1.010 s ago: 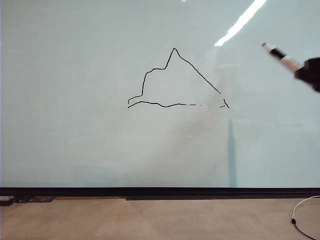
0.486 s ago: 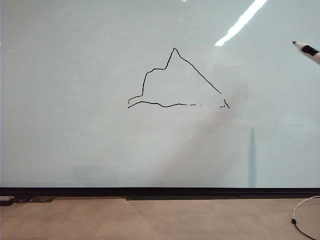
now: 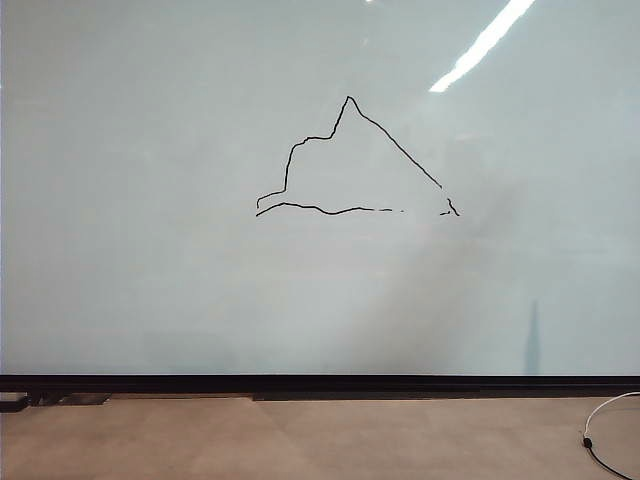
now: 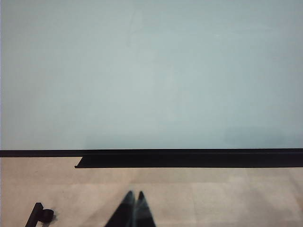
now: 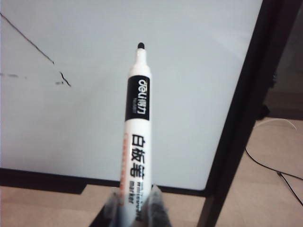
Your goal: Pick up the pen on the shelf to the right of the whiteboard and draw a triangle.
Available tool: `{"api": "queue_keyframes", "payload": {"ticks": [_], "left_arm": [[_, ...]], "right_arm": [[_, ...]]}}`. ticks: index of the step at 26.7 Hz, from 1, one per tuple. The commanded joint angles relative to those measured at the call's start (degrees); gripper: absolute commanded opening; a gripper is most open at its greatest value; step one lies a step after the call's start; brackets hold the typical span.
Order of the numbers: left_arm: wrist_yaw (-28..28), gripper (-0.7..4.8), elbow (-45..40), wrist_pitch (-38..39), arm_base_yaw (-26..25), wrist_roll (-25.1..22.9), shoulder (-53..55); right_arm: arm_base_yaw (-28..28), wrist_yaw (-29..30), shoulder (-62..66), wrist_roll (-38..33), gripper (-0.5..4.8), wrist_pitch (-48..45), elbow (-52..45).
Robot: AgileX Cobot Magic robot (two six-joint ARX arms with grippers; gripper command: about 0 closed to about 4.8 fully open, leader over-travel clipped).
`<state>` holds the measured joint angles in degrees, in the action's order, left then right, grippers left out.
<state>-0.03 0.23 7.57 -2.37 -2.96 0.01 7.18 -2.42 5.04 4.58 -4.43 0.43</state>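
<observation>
The triangle sits mid-frame on the whiteboard; the right gripper has its jaws clamped on the pen, tip off the board; the left gripper, jaws closed and empty, sits low before the board.

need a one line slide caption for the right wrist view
Right gripper shut on the pen, tip off the whiteboard, beside the triangle's broken corner.

Triangle on the whiteboard centre, pen before its right edge
</observation>
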Motion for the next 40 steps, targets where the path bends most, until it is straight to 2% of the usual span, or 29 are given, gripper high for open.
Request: {"api": "queue_keyframes", "payload": {"ticks": [1, 9, 16, 34, 40], "left_arm": [[0.2, -0.05, 0.2, -0.3, 0.0, 0.0, 0.0], [0.3, -0.05, 0.2, -0.4, 0.0, 0.0, 0.0], [0.2, -0.05, 0.2, -0.3, 0.0, 0.0, 0.0], [0.2, -0.05, 0.2, -0.3, 0.0, 0.0, 0.0], [0.2, -0.05, 0.2, -0.3, 0.0, 0.0, 0.0]], "right_arm": [[0.1, -1.3, -4.6, -0.1, -0.05, 5.4, -0.2], [0.1, -2.1, -5.0, 0.0, -0.05, 10.2, -0.1], [0.1, 1.7, -5.0, -0.1, -0.05, 10.6, -0.1], [0.1, 2.3, -5.0, -0.2, -0.05, 6.6, -0.1], [0.1, 0.1, -5.0, 0.2, -0.05, 2.6, -0.1]]}}
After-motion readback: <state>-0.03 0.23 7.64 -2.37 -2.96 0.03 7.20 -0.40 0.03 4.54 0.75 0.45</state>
